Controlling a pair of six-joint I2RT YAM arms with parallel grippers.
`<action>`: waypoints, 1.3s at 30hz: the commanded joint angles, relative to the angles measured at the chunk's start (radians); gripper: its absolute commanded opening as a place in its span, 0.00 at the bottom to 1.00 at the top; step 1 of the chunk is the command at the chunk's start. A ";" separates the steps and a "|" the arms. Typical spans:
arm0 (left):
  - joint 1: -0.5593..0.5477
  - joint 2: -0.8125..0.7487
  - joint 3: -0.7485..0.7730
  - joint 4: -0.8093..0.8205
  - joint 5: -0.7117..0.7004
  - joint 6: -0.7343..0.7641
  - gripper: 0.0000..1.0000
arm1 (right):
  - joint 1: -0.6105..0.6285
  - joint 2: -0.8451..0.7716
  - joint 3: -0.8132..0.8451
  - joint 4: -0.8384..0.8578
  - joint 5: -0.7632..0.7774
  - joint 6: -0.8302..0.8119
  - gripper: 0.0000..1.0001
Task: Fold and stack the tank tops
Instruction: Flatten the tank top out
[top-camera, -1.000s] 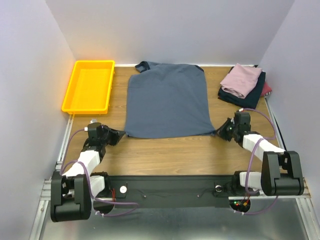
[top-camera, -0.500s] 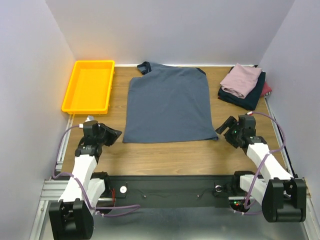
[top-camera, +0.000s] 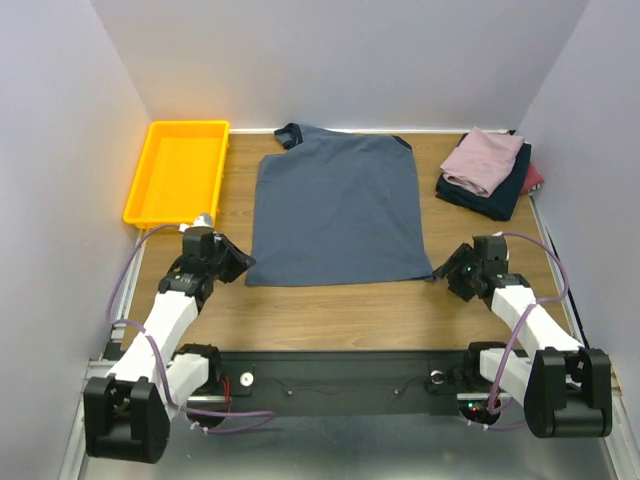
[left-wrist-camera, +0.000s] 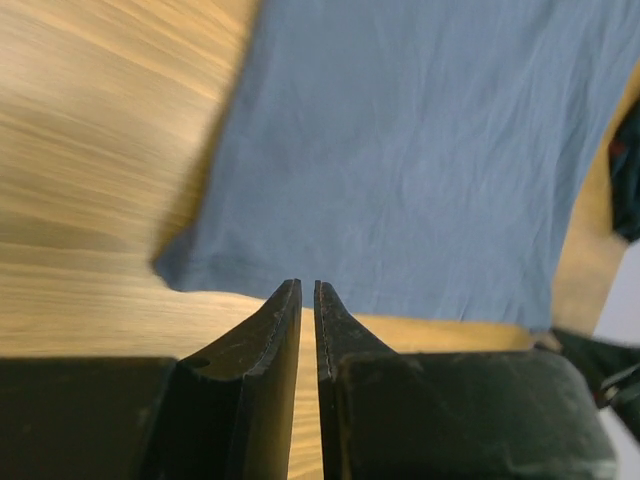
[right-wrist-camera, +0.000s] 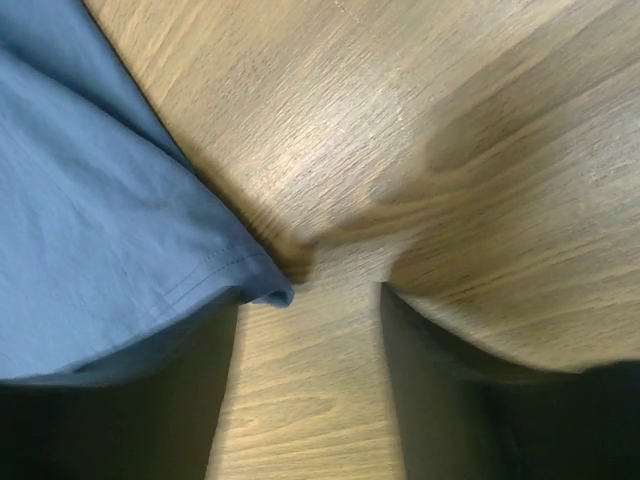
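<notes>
Blue tank top (top-camera: 335, 210) flat on the table (top-camera: 330, 305), left gripper (top-camera: 238, 266) at its near left corner, jaws a slit apart, empty, right gripper (right-wrist-camera: 310, 300) wide open around its near right corner, unclamped, folded tops (top-camera: 488, 172) to its right.

- A robotics lab bench rather than a home: a white-and-black left arm (top-camera: 165, 320) and right arm (top-camera: 530, 315) are bolted to a black base plate (top-camera: 340, 368) at the bottom of the frame.
- Plain pale walls (top-camera: 340, 60) box in the wood-grain table (top-camera: 330, 310) at left, right and top (more booth than room).
- Silver metal rails (top-camera: 74, 458) edge the table at lower left, and purple cables (top-camera: 113, 300) loop openly beside the arms.
- A yellow tray (top-camera: 178, 170) at upper left and tank tops (top-camera: 335, 210) at centre and upper right are set out like test props.
</notes>
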 joint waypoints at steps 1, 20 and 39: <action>-0.115 0.031 0.037 0.095 -0.062 -0.004 0.22 | 0.001 0.006 -0.020 0.083 -0.010 0.050 0.54; -0.168 0.387 0.073 0.207 -0.346 -0.125 0.10 | 0.275 0.174 0.131 0.067 0.195 -0.002 0.27; -0.057 0.446 0.044 0.232 -0.306 -0.114 0.09 | 0.352 0.240 0.204 0.056 0.329 -0.036 0.48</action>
